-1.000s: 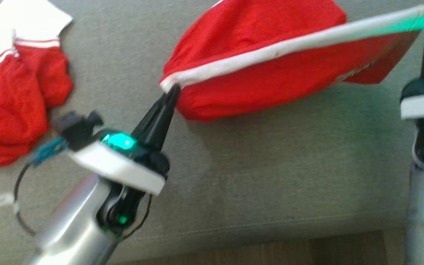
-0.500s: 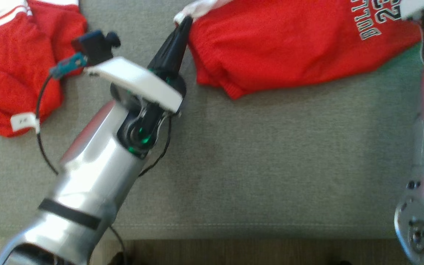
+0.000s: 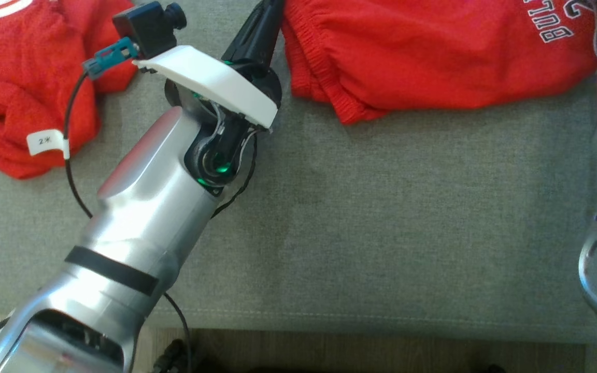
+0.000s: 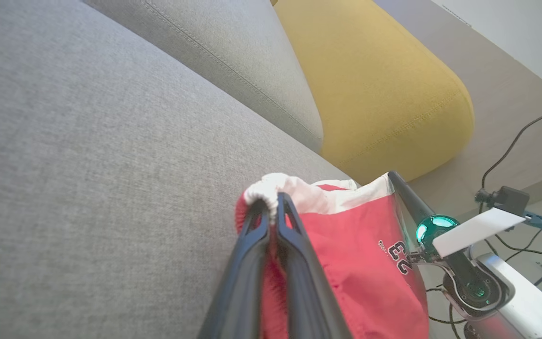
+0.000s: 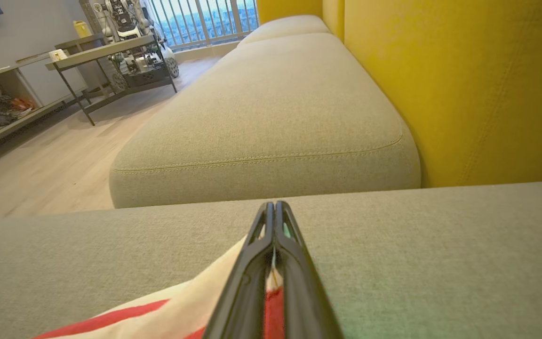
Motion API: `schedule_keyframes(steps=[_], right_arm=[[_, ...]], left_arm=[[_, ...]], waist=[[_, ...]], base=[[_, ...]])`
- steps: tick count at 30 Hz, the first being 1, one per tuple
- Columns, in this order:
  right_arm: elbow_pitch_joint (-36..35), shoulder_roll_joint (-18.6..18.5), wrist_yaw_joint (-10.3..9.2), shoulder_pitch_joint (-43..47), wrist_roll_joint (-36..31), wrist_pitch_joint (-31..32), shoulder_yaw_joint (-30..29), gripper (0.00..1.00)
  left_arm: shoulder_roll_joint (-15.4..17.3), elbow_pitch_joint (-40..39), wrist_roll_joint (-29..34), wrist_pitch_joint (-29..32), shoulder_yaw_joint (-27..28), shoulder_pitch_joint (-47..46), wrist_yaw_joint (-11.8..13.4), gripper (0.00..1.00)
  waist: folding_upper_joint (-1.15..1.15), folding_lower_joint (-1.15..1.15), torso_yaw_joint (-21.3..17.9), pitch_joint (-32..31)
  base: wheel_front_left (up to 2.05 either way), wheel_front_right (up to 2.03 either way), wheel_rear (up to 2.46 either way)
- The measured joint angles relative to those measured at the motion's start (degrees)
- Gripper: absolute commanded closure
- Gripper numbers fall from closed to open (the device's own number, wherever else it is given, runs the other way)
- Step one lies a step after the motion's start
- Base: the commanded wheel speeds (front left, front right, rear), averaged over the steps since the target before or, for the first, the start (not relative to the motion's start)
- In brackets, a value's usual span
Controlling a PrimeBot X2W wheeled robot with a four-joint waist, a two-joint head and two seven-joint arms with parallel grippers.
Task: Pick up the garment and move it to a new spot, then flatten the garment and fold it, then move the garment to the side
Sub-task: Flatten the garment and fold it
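Starting at the left of the head view, a second red garment (image 3: 24,88) lies crumpled on the grey sofa seat (image 3: 381,217), apart from the work. Next comes the left claw (image 4: 271,207), closed on the bunched waist end of the white side stripe of the garment (image 3: 433,57), a pair of red shorts printed with a team name and number. The garment stretches rightward across the back part of the seat to the right claw (image 5: 274,209), whose fingers are pinched shut on white and red cloth at the stripe's leg-hem end. Between the two claws the stripe sags slightly and the shorts hang sideways below it. The lower edge seems to rest on the seat, though I cannot be sure.

The cloth looks light, soft and limp, a loose knit that will drape and wrinkle rather than hold a shape, and nothing about it looks fragile. The elastic waistband is the thickest, firmest edge, so its two corners are the sensible hold for spreading. The leg hems would serve for folding. Thin fingers on so little cloth could slip if it is pulled taut.

The seat is a broad, flat woven fabric with some grip, so dragging may bunch the shorts. Behind it stands a yellow backrest (image 5: 464,84), and beyond the sofa runs a pale wooden floor (image 5: 40,165).
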Motion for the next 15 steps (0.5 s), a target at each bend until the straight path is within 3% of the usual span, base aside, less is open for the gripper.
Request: schedule_keyframes(steps=[9,14,15], right_arm=[[2.23,-0.20,0.00,-1.51,-5.21,-3.38,-4.78,1.00],[4.53,0.00,0.00,-1.70,-6.97,-3.61,-5.94,1.00],[4.99,0.01,0.00,-1.75,-6.99,-3.63,-6.05,1.00]], left_arm=[[-0.20,1.40,2.18,-0.69,0.73,-0.19,-0.01,1.00],[-0.69,3.22,5.37,-1.08,3.82,0.01,-0.02,1.00],[-0.86,3.43,5.97,-1.08,4.42,0.11,-0.02,0.95]], waist=[[0.00,0.00,-0.18,-0.30],[0.00,0.00,0.04,-0.56],[0.00,0.00,0.21,-0.62]], base=[[0.00,0.00,0.00],[0.00,0.00,0.00],[0.00,0.00,0.00]])
